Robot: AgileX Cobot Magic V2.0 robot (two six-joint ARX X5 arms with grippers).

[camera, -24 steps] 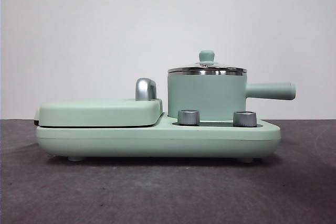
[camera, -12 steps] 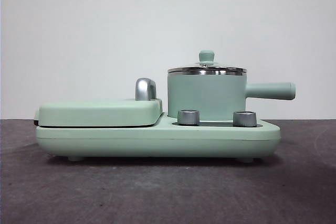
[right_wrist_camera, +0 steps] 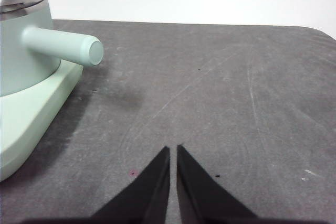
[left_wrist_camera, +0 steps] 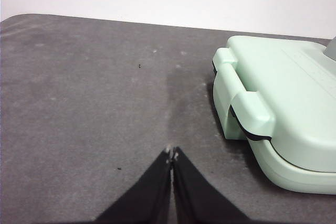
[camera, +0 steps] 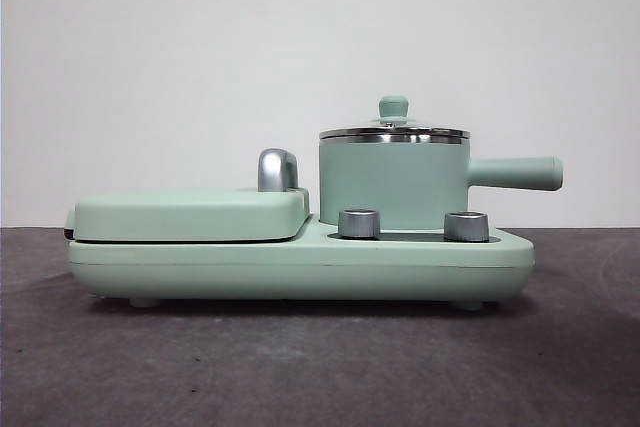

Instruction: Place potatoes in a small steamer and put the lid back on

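Sitting lidded: 1 small steamer, 1 lid; left gripper and right gripper pressed together.

One steamer, one lid, two knobs

Even, soft overhead light, all views sharp. Glare streaked the lid's steel rim. Faint shadow lay under the cooker base on the table.
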